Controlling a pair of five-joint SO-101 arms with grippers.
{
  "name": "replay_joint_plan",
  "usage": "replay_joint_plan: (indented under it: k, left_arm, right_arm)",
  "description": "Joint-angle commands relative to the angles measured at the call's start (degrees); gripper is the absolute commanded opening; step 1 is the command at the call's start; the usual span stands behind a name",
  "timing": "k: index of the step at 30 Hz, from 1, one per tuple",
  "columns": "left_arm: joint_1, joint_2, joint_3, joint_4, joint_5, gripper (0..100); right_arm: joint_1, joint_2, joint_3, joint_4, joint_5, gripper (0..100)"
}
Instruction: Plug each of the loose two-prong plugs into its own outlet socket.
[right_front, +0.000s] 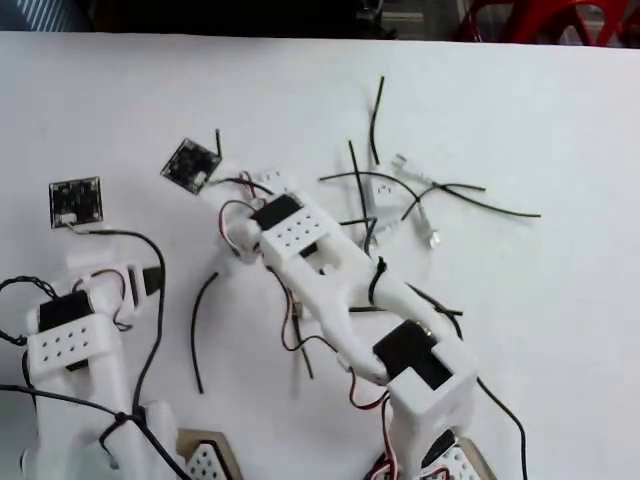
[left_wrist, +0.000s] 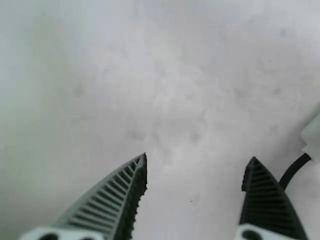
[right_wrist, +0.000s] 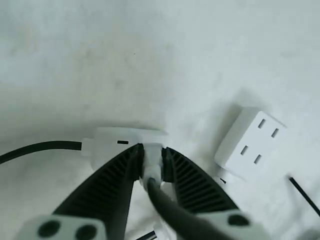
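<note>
My right gripper (right_wrist: 152, 150) is shut on a small white two-prong plug (right_wrist: 151, 165) whose black cord (right_wrist: 170, 210) runs back between the fingers. The plug's tip touches a white socket piece (right_wrist: 120, 139) with its own black cord, lying on the table. Close beside it lies a white outlet block (right_wrist: 250, 145) with two pairs of slots, nothing in them. My left gripper (left_wrist: 199, 160) hangs open over bare white table, nothing between its fingers. In the high view, the right arm (right_front: 300, 245) stretches toward the table's middle, and two loose white plugs (right_front: 403, 165) (right_front: 432, 237) lie beyond it.
Several thin black cords (right_front: 480, 200) cross the table's middle and right. Another white outlet (right_front: 381, 192) sits among them. A white piece with a black cord (left_wrist: 311, 137) lies beside my left gripper. The left arm (right_front: 70, 345) stands at the near left corner.
</note>
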Motion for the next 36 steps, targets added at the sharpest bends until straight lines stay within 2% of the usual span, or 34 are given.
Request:
replay_joint_plan:
  k: [1,4,25,36]
  left_arm:
    - [-0.5,-1.7,-0.1,-1.1,0.5,30]
    - [-0.5,-1.7,-0.1,-1.1,0.5,30]
    - [-0.5,-1.7,-0.1,-1.1,0.5,30]
    - [-0.5,-1.6,-0.1,-1.1,0.5,30]
  right_arm:
    - [1.0,-0.1,-1.6,0.4,-3.0,1.8]
    - [0.9,-0.1,-1.6,0.4,-5.9,1.8]
    - [0.7,4.4,-1.7,-3.2,-6.2,1.8]
    - [0.9,5.5,-2.2,-0.5,-6.2,1.8]
